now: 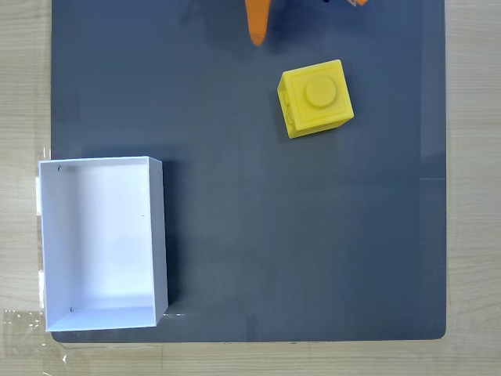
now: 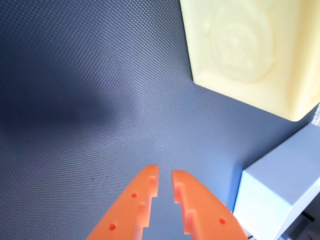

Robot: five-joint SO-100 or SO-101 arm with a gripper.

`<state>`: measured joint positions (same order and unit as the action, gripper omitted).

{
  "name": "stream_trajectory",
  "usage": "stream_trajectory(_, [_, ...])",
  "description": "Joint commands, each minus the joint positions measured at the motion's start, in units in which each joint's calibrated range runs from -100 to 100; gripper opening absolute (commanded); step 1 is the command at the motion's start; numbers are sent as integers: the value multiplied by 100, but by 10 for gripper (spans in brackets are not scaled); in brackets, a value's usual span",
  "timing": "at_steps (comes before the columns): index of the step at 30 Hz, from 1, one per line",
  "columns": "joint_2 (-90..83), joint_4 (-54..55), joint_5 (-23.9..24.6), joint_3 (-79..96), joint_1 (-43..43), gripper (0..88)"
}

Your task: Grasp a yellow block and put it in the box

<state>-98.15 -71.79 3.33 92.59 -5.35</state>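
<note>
We are finding no brand, label or readable writing on anything here; the yellow block is carrying just a round raised stud on its top face, and an embossed circular pattern on the side that is facing the wrist camera. We are seeing the box, a white thin-walled tray, sitting with nothing in it, its plain floor bare. In the fixed view it is lying well apart from the gripper, down toward the lower left, overhanging the edge of the dark grey mat. In the wrist view we are looking at the gripper with its two orange fingers nearly together, a narrow gap between the tips, clasping nothing. The block is resting on the mat ahead and to the right of those tips, untouched, with one corner of the box just right of them.
</note>
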Motion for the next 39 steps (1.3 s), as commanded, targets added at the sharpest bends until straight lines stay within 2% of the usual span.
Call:
stream_trajectory(1, [-75, 76, -29, -19, 39, 36])
stream_trajectory(31, [18, 154, -34, -173, 39, 43])
stream_trajectory(39, [1908, 931, 8, -1982, 39, 43])
